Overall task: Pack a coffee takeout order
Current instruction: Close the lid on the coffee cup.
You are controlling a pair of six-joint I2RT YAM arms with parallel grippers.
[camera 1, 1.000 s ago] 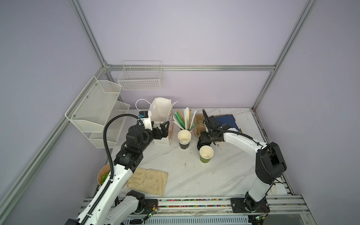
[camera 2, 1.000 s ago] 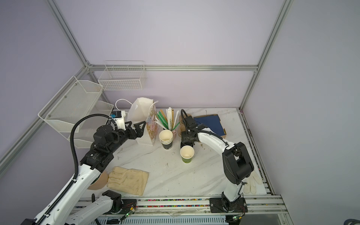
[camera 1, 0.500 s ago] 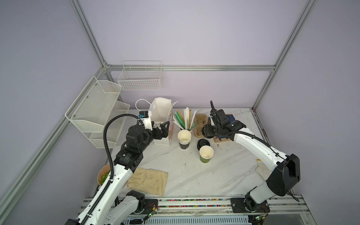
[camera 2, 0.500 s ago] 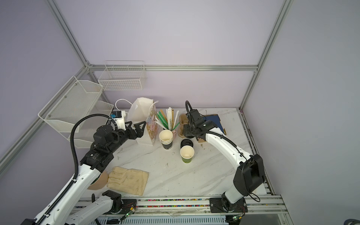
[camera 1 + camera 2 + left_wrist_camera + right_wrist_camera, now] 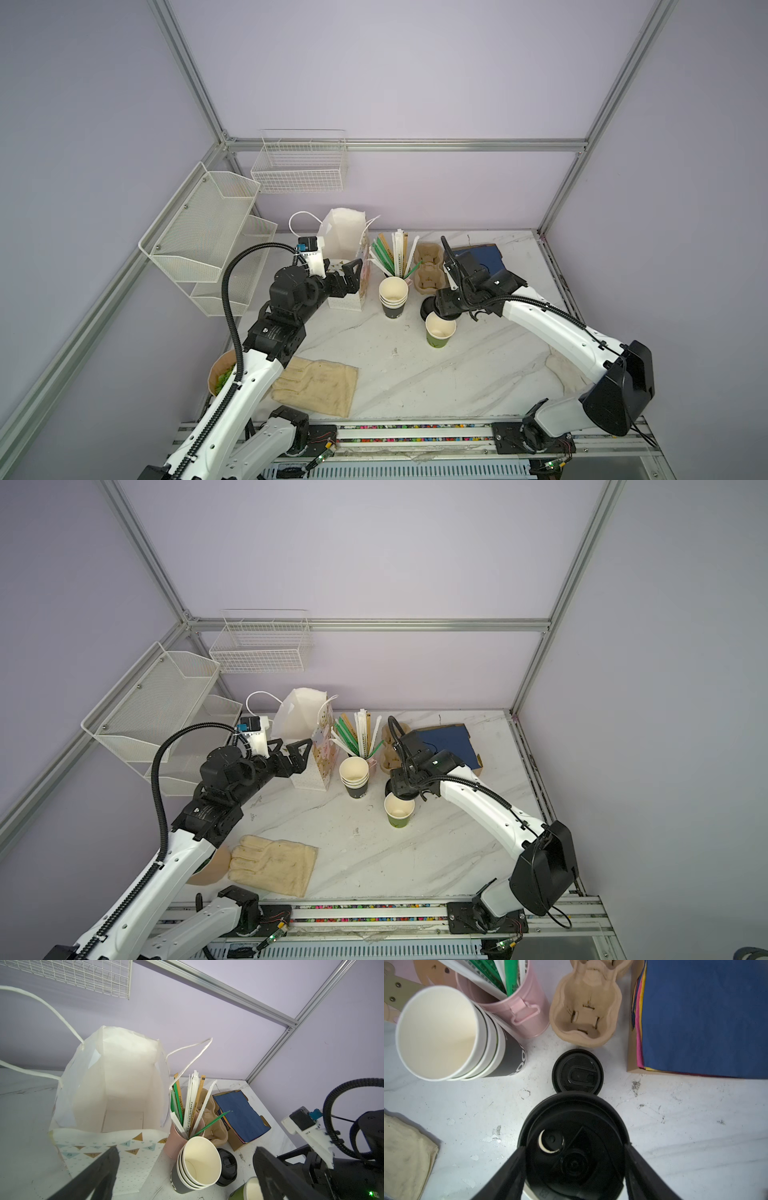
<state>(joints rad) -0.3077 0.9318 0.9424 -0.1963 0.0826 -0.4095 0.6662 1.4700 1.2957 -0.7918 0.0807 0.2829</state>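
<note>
A dark green paper cup (image 5: 439,334) (image 5: 399,812) stands open in the middle of the table. My right gripper (image 5: 448,311) (image 5: 574,1147) is shut on a black lid (image 5: 574,1147), held by its rim just over the far side of the cup's mouth. A strip of the cup's pale rim (image 5: 529,1192) shows under the lid. Another black lid (image 5: 577,1072) (image 5: 226,1165) lies on the table behind. The brown two-cup carrier (image 5: 430,270) (image 5: 586,1012) and the navy napkin (image 5: 482,257) (image 5: 704,1018) sit further back. My left gripper (image 5: 347,274) (image 5: 187,1153) hangs open beside the white paper bag (image 5: 345,237) (image 5: 116,1084).
A stack of dark cups (image 5: 392,295) and a pink tin of straws (image 5: 517,1012) stand left of the lids. A beige glove (image 5: 320,384) lies at the front left. Wire racks (image 5: 208,232) hang on the left wall.
My right gripper lifted a lid off the pile beside the green cup, swung up and back, then came down over the cup. The left arm has not moved.
</note>
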